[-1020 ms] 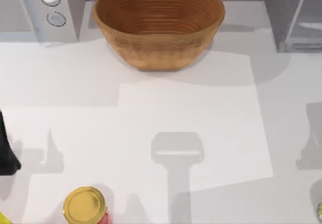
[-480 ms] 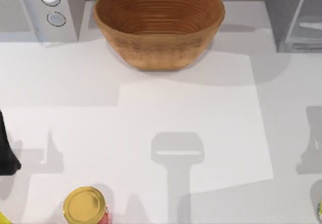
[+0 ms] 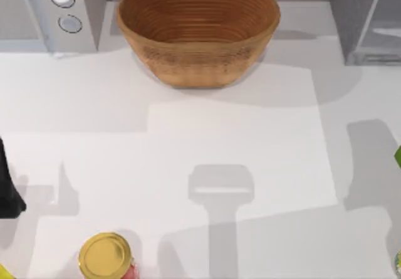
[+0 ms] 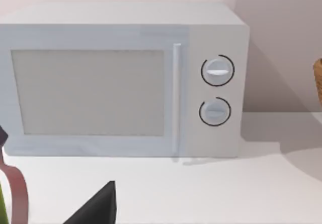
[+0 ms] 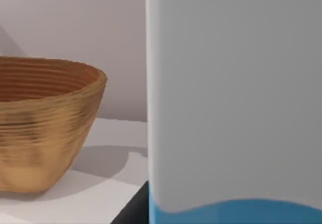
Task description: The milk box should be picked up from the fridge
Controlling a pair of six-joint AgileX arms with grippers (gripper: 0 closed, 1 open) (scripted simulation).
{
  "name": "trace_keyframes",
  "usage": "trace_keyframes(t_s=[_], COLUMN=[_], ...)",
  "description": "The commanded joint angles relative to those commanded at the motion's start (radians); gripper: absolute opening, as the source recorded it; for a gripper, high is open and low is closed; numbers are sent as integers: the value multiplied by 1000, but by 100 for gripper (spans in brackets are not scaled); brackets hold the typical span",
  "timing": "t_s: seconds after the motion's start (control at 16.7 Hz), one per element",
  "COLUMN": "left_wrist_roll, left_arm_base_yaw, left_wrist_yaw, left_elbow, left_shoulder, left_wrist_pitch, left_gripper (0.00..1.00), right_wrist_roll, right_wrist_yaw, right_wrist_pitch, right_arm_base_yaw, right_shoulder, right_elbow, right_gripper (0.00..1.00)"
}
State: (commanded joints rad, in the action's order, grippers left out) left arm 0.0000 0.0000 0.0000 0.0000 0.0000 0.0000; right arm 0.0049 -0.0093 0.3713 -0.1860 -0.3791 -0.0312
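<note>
Milk box (image 5: 234,98): rigid, probably light, smooth-sided carton close before the right wrist camera; best clasped across flat side walls; gripper state could not be told.

Overhead top view; left wrist facing the microwave (image 4: 121,80); right wrist close behind milk box (image 5: 234,98), basket (image 3: 197,31) shared.

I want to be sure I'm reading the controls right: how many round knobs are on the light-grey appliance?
2. The upper knob and the lower knob are stacked one above the other on the microwave's front panel, beside its door handle; the appliance stands at the table's far left corner.
</note>
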Motion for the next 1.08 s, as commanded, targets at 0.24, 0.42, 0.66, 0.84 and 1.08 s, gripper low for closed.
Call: trace_keyframes(t_s=[0.24,0.42,0.66,0.84,1.08], left_wrist_roll=[0,0,0,0,0], left_arm_base_yaw=[0,0,0,0,0], left_wrist_yaw=[0,0,0,0,0], left_elbow=[0,0,0,0,0], left_shoulder=[0,0,0,0,0], left_wrist_pitch=[0,0,0,0,0], left_gripper=[100,100,100,100,100], right_wrist_roll=[6,12,16,14,12], right_wrist_yaw=[-4,-8,-13,-15,-17], right_wrist_pitch=[330,567,836,994,1091], right_arm_base_yaw=[-157,-275,-412,-488,-535], right_shoulder=[-365,-632,-919,-1081,-1178], right_elbow=[-17,-27,-43,-56,-65], right_gripper=[0,0,0,0,0])
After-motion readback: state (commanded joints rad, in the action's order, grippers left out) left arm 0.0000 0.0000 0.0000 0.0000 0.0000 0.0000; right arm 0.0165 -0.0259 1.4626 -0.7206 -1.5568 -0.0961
